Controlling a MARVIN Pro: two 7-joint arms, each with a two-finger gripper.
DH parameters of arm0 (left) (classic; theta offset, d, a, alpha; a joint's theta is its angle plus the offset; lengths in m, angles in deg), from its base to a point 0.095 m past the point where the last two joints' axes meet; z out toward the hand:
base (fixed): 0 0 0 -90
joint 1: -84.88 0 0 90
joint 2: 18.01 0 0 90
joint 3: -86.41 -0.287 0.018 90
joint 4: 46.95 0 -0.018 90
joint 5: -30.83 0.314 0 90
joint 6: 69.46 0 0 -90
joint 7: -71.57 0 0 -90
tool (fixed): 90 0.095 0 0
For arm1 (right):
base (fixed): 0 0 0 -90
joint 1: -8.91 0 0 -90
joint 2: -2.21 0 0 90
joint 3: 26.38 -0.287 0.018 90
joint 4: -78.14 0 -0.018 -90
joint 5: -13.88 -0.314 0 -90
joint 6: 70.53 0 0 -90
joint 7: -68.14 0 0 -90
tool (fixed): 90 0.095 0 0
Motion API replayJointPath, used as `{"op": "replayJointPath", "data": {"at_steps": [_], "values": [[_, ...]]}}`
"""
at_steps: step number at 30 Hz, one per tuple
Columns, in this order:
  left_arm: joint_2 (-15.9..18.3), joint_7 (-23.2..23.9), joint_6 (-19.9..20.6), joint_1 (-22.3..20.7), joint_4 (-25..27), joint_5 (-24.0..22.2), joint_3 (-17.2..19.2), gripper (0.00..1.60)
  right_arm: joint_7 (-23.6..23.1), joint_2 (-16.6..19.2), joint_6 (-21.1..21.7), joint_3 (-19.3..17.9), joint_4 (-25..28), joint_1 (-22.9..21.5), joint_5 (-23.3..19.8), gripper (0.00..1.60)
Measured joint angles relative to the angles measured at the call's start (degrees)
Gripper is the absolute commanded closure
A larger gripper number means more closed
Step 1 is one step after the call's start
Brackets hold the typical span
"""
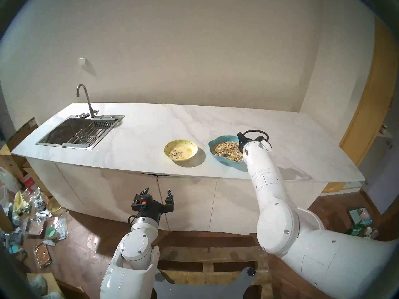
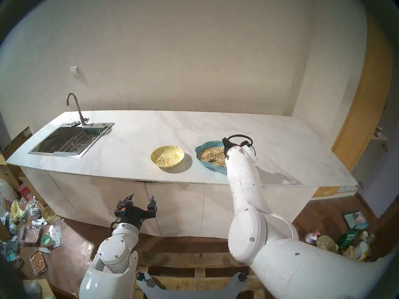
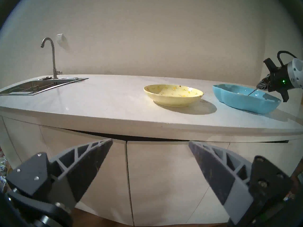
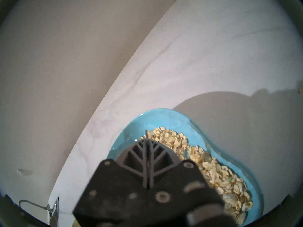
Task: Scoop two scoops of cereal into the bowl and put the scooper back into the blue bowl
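blue bowl [image 1: 218, 157]: on the counter [image 1: 140, 141], heaped with cereal [image 1: 224, 150]
bowl [image 1: 181, 150]: yellow, beside it, small oat pile
right gripper [image 4: 148, 140]: fingers clamped on scooper [image 3: 252, 92], handle poking into blue bowl
left gripper [image 1: 158, 194]: fingers spread, nothing in 'em, below counter edge

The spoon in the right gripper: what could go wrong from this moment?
1. The right gripper pinches only the thin handle of the spoon, so it may twist or slip.
2. The blue bowl sits near the counter's front edge; a push might shift it.
3. Flakes may spill before reaching the yellow bowl.

Probably kitchen: sink [image 1: 75, 132], faucet [image 1: 85, 100], countertop [image 1: 194, 123].
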Motion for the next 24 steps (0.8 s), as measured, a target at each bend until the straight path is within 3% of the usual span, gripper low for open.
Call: {"op": "replayJointPath", "data": {"at_steps": [24], "values": [[0.0, 0.0, 0.0, 0.0, 0.0, 0.0, 0.0, 0.0, 1.2, -0.7, 2.5, -6.2, -0.5, -2.1, -5.0, 1.6]]}}
